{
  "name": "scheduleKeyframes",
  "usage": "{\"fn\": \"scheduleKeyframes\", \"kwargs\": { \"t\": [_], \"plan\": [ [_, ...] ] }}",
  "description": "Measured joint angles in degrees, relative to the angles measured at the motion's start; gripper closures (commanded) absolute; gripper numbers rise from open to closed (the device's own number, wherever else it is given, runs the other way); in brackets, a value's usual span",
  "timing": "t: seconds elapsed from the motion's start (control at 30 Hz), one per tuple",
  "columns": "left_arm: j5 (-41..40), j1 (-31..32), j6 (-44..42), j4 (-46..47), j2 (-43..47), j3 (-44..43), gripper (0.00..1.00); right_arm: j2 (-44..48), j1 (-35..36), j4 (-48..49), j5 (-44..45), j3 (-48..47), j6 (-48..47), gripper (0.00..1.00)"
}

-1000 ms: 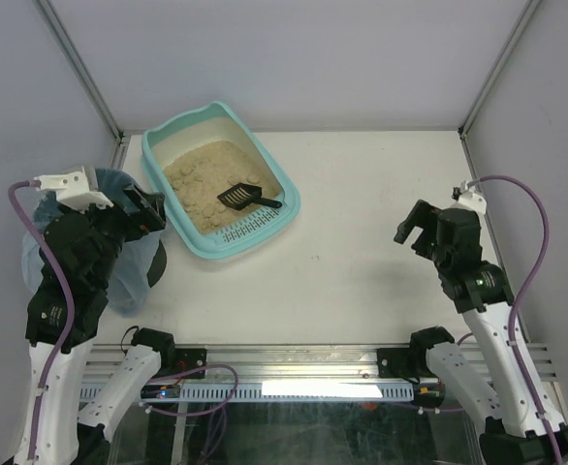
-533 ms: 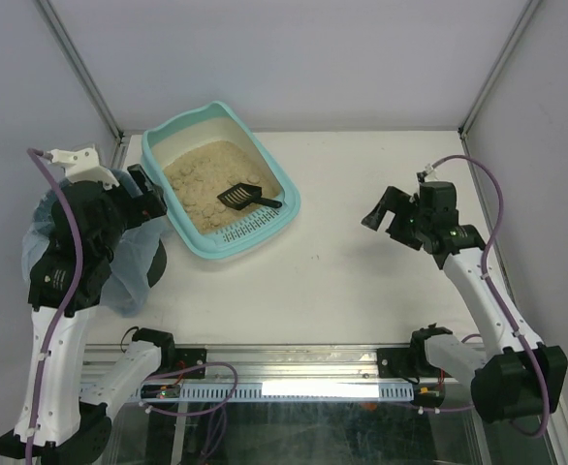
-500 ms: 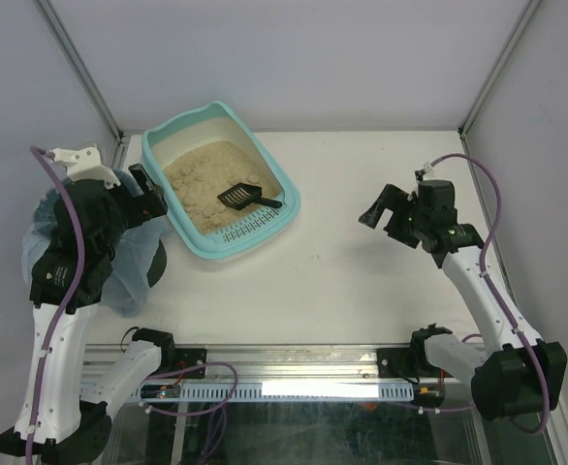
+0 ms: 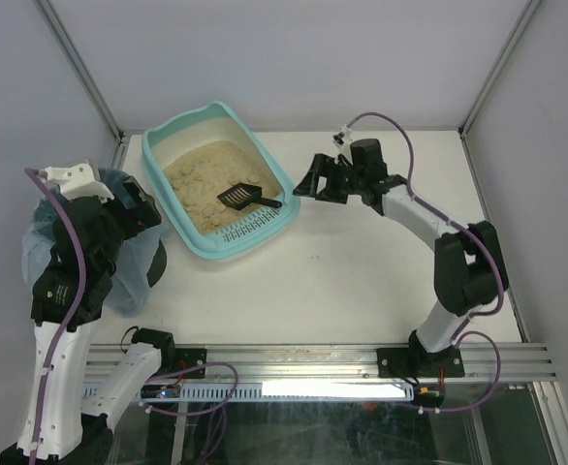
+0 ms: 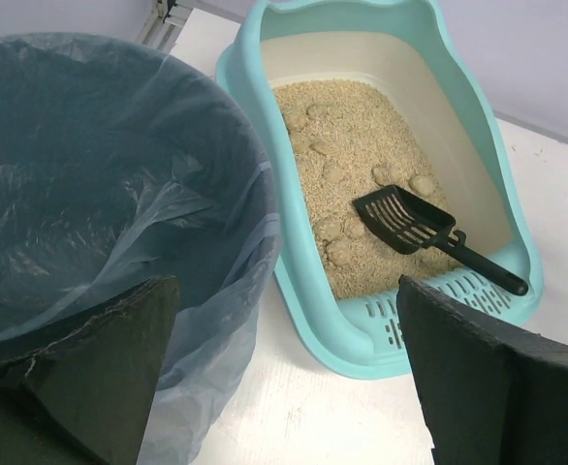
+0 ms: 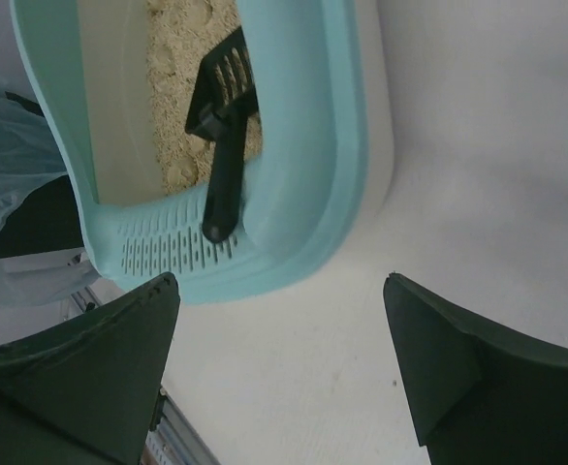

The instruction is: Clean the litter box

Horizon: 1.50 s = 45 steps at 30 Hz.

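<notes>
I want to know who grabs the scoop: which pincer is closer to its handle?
The right pincer, beside the litter box's grate end; the left pincer hangs by the bin.

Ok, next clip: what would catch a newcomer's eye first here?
The light teal litter box sits at the far left of the table, with a black scoop lying on the sandy litter, handle over the slotted grate. The right end effector hangs open just right of the box, facing that handle; a dark bin with a bluish bag liner stands left of the box, beneath the open left end effector.
</notes>
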<state>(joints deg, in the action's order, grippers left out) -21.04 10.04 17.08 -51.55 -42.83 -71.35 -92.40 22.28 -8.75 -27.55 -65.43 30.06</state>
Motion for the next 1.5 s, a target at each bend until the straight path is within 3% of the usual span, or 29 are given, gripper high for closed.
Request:
{"fn": "scheduleKeyframes", "kwargs": {
  "t": [0.4, 0.67, 0.83, 1.13, 1.5],
  "plan": [
    [-0.02, -0.02, -0.07, 1.81, 6.82, 3.78, 0.01, -22.93, 3.52, 0.11, -1.77, -27.04, -12.72, 0.07],
    [-0.46, -0.02, -0.15, 1.40, 9.70, 4.07, 0.01, -32.28, 3.52, -5.14, -3.37, -38.10, -17.51, 0.16],
    [-0.48, -0.02, -0.13, 0.72, 9.79, 4.55, 0.01, -35.10, 3.52, -7.28, -4.90, -38.95, -18.62, 0.29],
    [0.11, -0.02, -0.11, 0.04, 9.70, 5.75, 0.01, -35.89, 3.69, -5.88, -6.49, -37.46, -15.10, 0.70],
    [0.09, -0.02, -0.04, 0.11, 9.55, 6.84, 0.01, -28.04, 3.98, 6.78, -1.09, -22.45, -11.17, 0.81]
  ]
}}
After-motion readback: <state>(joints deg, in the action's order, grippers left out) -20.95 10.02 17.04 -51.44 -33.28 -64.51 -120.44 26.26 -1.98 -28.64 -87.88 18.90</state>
